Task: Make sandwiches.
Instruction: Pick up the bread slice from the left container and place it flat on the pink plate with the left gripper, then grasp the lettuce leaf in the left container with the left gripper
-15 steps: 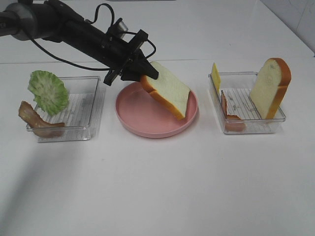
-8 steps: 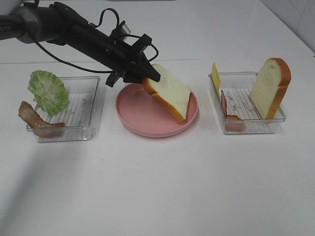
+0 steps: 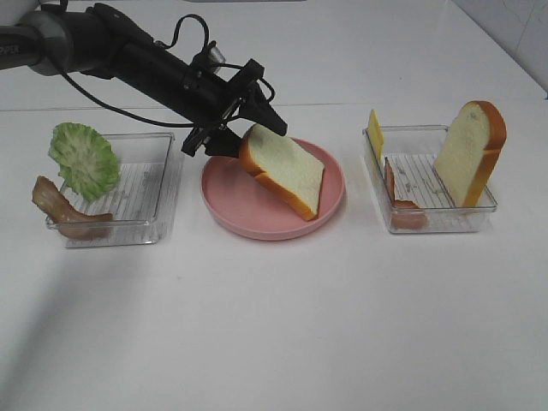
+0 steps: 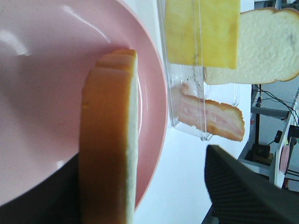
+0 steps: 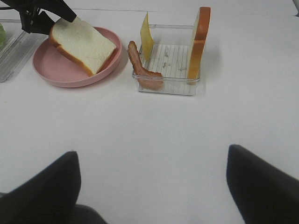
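One white bread slice (image 3: 284, 171) with an orange-brown crust leans tilted on the pink plate (image 3: 235, 214), its low end on the plate. Its raised end lies between the spread fingers of my left gripper (image 3: 250, 137), which is open. The left wrist view has the slice (image 4: 110, 140) edge-on over the plate (image 4: 42, 93), with one dark finger (image 4: 243, 196) well clear of it. My right gripper (image 5: 152, 186) hangs open over bare table, nothing between its fingers. It looks toward the slice (image 5: 84, 44) and the plate (image 5: 56, 77) and is outside the high view.
A clear tray (image 3: 428, 214) at the right holds a second bread slice (image 3: 469, 154) standing upright, a yellow cheese slice (image 3: 374, 135) and a bacon strip (image 3: 398, 195). A clear tray (image 3: 145, 193) at the left holds green lettuce (image 3: 83, 160) and bacon (image 3: 64, 212).
My left gripper's jaws have spread apart off the bread slice. The slice's raised end has sunk a little toward the plate. The right gripper has not moved.
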{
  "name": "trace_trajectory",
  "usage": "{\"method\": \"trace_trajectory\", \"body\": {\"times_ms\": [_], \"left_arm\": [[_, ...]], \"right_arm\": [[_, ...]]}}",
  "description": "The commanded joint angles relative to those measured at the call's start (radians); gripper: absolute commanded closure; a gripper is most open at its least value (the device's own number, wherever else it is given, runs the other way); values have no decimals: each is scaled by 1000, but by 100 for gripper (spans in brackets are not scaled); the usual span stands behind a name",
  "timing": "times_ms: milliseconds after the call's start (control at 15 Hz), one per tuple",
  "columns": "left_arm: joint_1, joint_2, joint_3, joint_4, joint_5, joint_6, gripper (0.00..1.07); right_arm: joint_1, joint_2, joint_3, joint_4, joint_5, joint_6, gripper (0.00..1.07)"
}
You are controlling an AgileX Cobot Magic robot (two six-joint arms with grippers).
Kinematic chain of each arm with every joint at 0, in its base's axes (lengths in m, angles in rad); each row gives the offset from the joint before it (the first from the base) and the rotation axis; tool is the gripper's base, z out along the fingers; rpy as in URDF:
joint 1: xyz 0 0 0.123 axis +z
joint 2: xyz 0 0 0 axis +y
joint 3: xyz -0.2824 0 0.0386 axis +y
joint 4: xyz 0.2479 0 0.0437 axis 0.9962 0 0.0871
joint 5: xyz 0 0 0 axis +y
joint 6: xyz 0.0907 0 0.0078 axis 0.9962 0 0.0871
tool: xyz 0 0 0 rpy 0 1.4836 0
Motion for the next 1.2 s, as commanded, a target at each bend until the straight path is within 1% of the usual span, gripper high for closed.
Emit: {"method": "trace_trajectory", "body": {"times_ms": [67, 200, 467, 600, 667, 733, 800, 933, 1000, 1067, 1200], "left_arm": [[-7, -16, -7, 96, 39, 1, 33], [-28, -38, -25, 300, 29, -40, 32], [-97, -56, -137, 579, 40, -155, 32], [-128, -56, -192, 700, 88, -228, 32], [-131, -56, -238, 755, 151, -289, 32], [-131, -56, -238, 755, 151, -289, 32], [-130, -56, -266, 766, 180, -303, 32], [-119, -77, -292, 799, 180, -305, 32], [-106, -97, -292, 827, 180, -305, 32], [-78, -153, -285, 888, 180, -306, 32], [-41, -199, -267, 902, 180, -306, 32]], "right_arm": [[-5, -12, 4, 2, -9, 1, 27], [-5, -12, 4, 2, -9, 1, 27], [-5, -12, 4, 2, -9, 1, 27], [-5, -12, 4, 2, -9, 1, 27], [-5, -12, 4, 2, -9, 1, 27], [-5, -12, 4, 2, -9, 1, 27], [-5, -12, 4, 2, -9, 1, 27], [-5, -12, 4, 2, -9, 1, 27], [-5, -12, 4, 2, -9, 1, 27], [-5, -12, 4, 2, -9, 1, 27], [-5, -12, 4, 2, -9, 1, 27]]}}
